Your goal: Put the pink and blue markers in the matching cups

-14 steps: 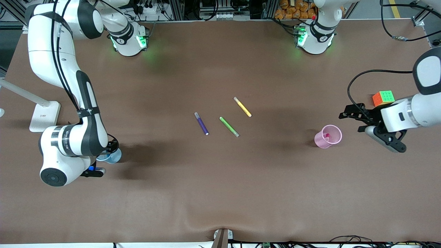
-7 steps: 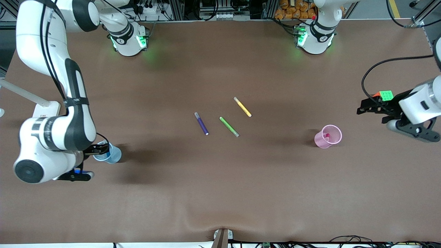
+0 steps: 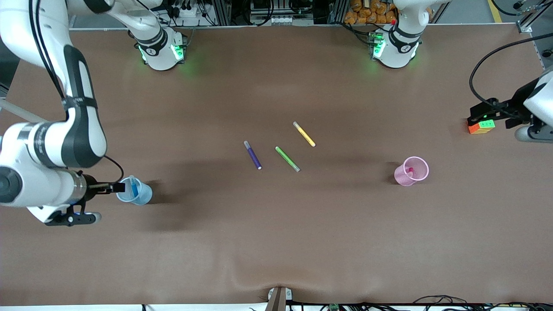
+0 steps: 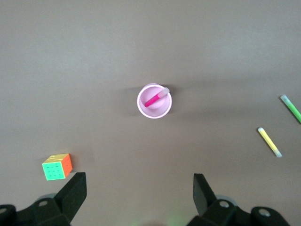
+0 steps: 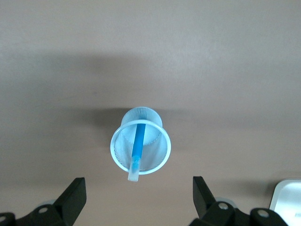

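Observation:
The pale pink cup (image 3: 411, 171) (image 4: 154, 101) stands upright toward the left arm's end of the table, with the pink marker (image 3: 410, 169) (image 4: 155, 98) leaning inside it. The pale blue cup (image 3: 135, 192) (image 5: 140, 146) stands toward the right arm's end and holds the blue marker (image 3: 134, 188) (image 5: 137, 148), whose pale end sticks out over the rim. My right gripper (image 3: 108, 202) (image 5: 139, 190) hangs open and empty high above the table near the blue cup. My left gripper (image 3: 497, 126) (image 4: 139, 188) is open and empty, high over the table edge by the cube.
A purple marker (image 3: 252, 154), a green marker (image 3: 287, 158) (image 4: 291, 107) and a yellow marker (image 3: 304, 134) (image 4: 269, 141) lie mid-table. A colourful puzzle cube (image 3: 481, 126) (image 4: 57, 166) sits at the left arm's end. A white stand's corner (image 5: 288, 200) is near the blue cup.
Both arms have drawn back toward their own ends of the table. The right gripper has uncovered the blue cup; the left gripper has moved from beside the pink cup to over the cube.

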{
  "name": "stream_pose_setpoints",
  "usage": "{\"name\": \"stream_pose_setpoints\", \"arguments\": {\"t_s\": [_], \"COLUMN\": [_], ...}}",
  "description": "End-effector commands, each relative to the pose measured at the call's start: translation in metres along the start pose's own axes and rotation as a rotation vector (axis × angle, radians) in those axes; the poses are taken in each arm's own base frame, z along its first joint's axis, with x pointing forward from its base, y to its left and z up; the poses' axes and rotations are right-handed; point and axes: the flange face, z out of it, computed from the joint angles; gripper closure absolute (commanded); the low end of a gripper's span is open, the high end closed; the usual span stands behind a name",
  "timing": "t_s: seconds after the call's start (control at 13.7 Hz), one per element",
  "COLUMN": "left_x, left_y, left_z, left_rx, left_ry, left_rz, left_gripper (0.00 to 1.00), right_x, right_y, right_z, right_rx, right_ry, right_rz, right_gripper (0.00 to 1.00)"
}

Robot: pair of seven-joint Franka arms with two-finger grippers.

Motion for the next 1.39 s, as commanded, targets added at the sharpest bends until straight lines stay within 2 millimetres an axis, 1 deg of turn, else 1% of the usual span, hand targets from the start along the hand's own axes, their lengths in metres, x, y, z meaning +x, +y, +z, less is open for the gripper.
{"name": "stream_pose_setpoints", "arguments": {"t_s": [0.0,0.15,0.22,0.37,0.51,0.59,0.66,0.73,0.8,0.88,0.95,1.1,1.17,1.24,1.32], "left_x": [-0.003,-0.007,-0.01,-0.023,-0.026,-0.025,-0.024,-0.025,-0.027,-0.032,-0.036,-0.045,-0.05,-0.052,-0.052], "left_y": [-0.012,-0.029,-0.028,-0.024,-0.02,-0.017,-0.011,0.007,-0.002,0.0,0.001,0.005,0.008,0.016,0.019], "left_z": [-0.018,-0.02,-0.021,-0.033,-0.034,-0.033,-0.03,-0.027,-0.023,-0.024,-0.022,-0.019,-0.023,-0.022,-0.02], "left_rx": [0.027,0.029,0.03,0.039,0.041,0.042,0.041,0.046,0.048,0.049,0.05,0.052,0.051,0.052,0.056], "left_ry": [0.027,0.025,0.008,0.011,0.007,0.007,0.006,0.01,0.006,0.008,0.006,0.004,0.01,0.008,0.009], "left_rz": [0.007,-0.025,-0.041,-0.063,-0.091,-0.103,-0.109,-0.097,-0.124,-0.124,-0.123,-0.125,-0.132,-0.148,-0.169], "left_gripper": [0.0,0.0,0.0,0.0,0.0,0.0,0.0,0.0,0.0,0.0,0.0,0.0,0.0,0.0,0.0], "right_x": [-0.05,-0.071,-0.081,-0.099,-0.108,-0.113,-0.116,-0.117,-0.12,-0.124,-0.133,-0.154,-0.161,-0.164,-0.168], "right_y": [0.004,0.004,0.004,-0.003,-0.012,-0.011,-0.008,-0.004,0.001,0.004,0.005,0.017,0.021,0.025,0.03], "right_z": [-0.023,-0.035,-0.041,-0.056,-0.081,-0.095,-0.109,-0.123,-0.139,-0.155,-0.17,-0.188,-0.192,-0.201,-0.215], "right_rx": [0.023,0.024,0.025,0.025,0.026,0.034,0.056,0.081,0.091,0.093,0.095,0.102,0.099,0.095,0.092], "right_ry": [0.052,0.093,0.12,0.165,0.204,0.225,0.243,0.252,0.245,0.235,0.234,0.225,0.207,0.209,0.214], "right_rz": [-0.038,-0.037,-0.038,-0.048,-0.052,-0.043,-0.025,-0.007,0.001,0.003,0.008,0.041,0.057,0.074,0.084], "right_gripper": [0.0,0.0,0.0,0.0,0.0,0.0,0.0,0.0,0.0,0.0,0.0,0.0,0.0,0.0,0.0]}}
